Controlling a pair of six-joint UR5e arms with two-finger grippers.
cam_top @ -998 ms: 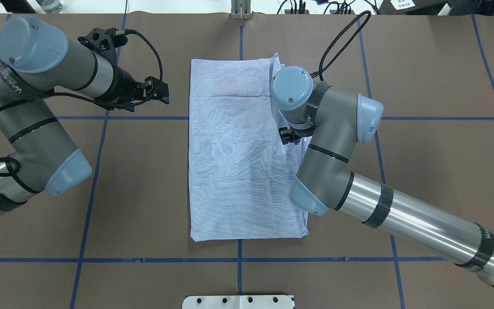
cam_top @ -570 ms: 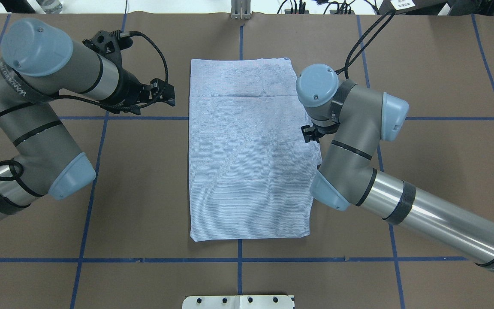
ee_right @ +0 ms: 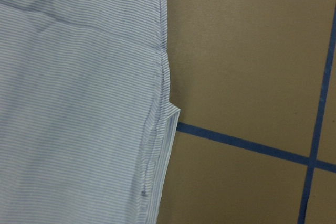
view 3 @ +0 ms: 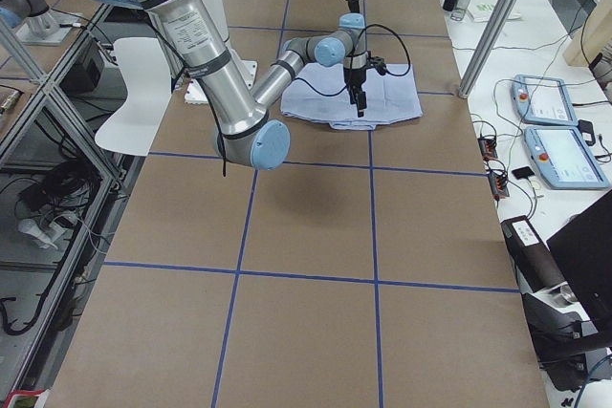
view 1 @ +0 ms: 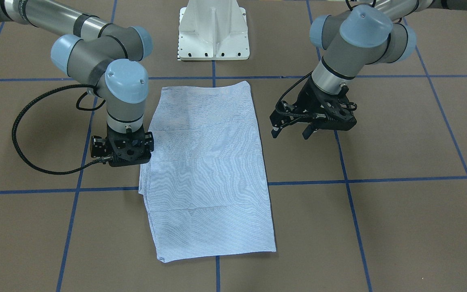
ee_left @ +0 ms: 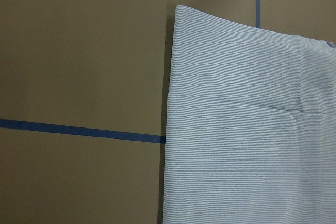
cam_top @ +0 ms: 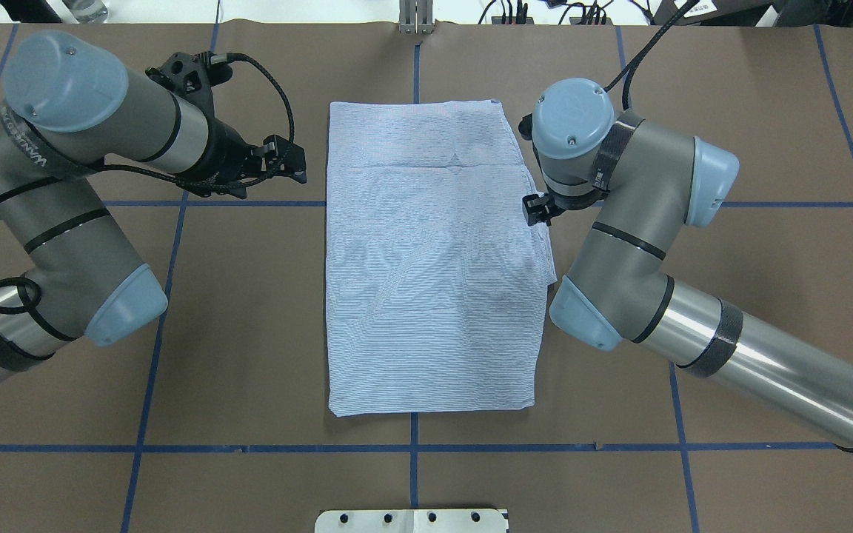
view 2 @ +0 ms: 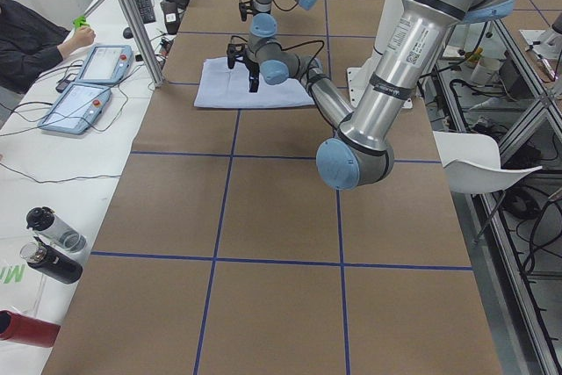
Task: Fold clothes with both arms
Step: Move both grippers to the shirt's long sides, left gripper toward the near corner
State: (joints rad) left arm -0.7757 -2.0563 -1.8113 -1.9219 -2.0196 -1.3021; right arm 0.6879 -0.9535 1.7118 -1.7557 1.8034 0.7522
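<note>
The clothes are one pinstriped light blue shirt (cam_top: 426, 259), folded into a flat rectangle at the table's centre (view 1: 209, 174). My right gripper (cam_top: 537, 211) points straight down over the shirt's right edge (view 1: 130, 162); it is open and holds nothing. The right wrist view shows that layered edge (ee_right: 157, 129) lying on the brown table. My left gripper (cam_top: 297, 166) hovers open and empty just left of the shirt's far left corner (view 1: 292, 133). That corner (ee_left: 181, 11) shows in the left wrist view.
Blue tape lines (cam_top: 249, 203) grid the brown table cover. The white pedestal base (view 1: 213, 36) stands behind the shirt's near edge. A side bench holds control tablets (view 2: 83, 98) and bottles (view 2: 53, 248), with a person's arm (view 2: 35, 41) over it.
My right arm has swung off the shirt to its right edge and toward the far side. The bunched far right corner now lies flat. My left gripper has edged slightly closer to the shirt.
</note>
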